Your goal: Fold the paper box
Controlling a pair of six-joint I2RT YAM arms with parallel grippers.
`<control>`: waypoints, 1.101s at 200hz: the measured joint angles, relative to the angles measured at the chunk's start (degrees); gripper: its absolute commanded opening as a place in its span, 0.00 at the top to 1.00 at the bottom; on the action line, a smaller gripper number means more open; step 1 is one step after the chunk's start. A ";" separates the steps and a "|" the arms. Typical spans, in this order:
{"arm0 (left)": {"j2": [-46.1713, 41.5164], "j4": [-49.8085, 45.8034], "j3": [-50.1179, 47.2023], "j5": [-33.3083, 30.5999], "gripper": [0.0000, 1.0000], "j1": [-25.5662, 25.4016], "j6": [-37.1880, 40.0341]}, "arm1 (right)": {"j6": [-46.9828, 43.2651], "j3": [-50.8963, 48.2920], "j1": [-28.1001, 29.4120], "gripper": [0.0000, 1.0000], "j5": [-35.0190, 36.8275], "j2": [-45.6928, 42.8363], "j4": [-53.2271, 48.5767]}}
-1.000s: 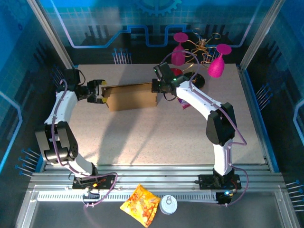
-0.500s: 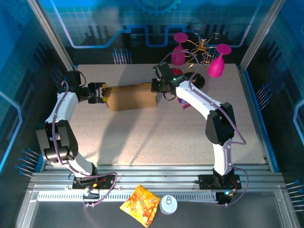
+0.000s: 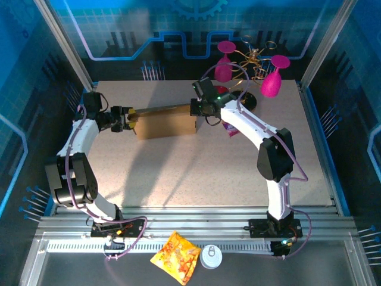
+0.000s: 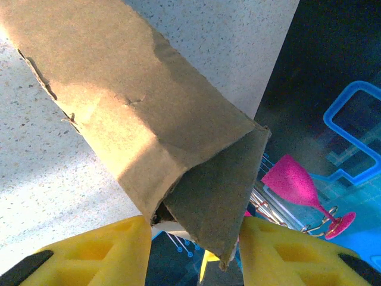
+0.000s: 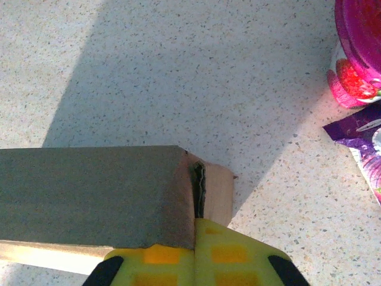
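A plain brown cardboard box (image 3: 165, 124), partly folded and with no print on it, lies at the far middle of the speckled worktop (image 3: 196, 173), its long side running left to right between the two arms.

The left tool (image 3: 124, 118) is at the box's left end. In the left wrist view its yellow fingers (image 4: 107, 250) stand apart with the box's folded corner and a loose flap between them. The cardboard reaches both fingers, but I cannot tell whether they press on it.

The right tool (image 3: 195, 109) is at the box's right end. In the right wrist view its two yellow fingers (image 5: 155, 256) are pressed together, pinching the thin raw edge of an end panel.

Just right of the box lies a purple packet (image 5: 366, 149); its print is cut off and cannot be read. Beside it stands a pink cup (image 5: 357, 59) with a strawberry pictured on it.

Two pink stemmed glasses (image 3: 272, 82) hang at the far edge.

In front of the arm bases lie an orange-yellow packet (image 3: 177, 256), its print too small to read, and a round white lid (image 3: 211, 257) just beside it.
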 measured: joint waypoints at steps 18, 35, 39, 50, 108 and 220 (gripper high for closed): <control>-0.26 0.44 -0.61 -0.02 0.59 0.00 0.00 | -0.39 0.83 -0.20 0.77 -0.83 0.13 -2.16; -0.37 0.70 -0.94 -0.02 0.59 0.04 -0.02 | -0.20 1.75 -0.48 0.66 -1.75 0.22 -4.48; -0.37 0.76 -0.98 -0.09 0.60 0.09 -0.02 | -0.61 1.84 -0.55 0.64 -1.99 0.22 -4.92; -0.37 0.98 -1.03 -0.22 0.60 0.11 -0.02 | -0.02 2.29 -0.85 0.59 -2.99 0.22 -6.27; -0.39 1.66 -1.75 -0.85 0.63 -0.02 -0.15 | 1.84 5.57 -2.34 0.42 -14.75 0.22 -9.75; -0.39 1.49 -1.86 -0.83 0.67 -0.02 -0.17 | 25.92 -11.02 -11.37 0.35 -35.17 -6.14 9.16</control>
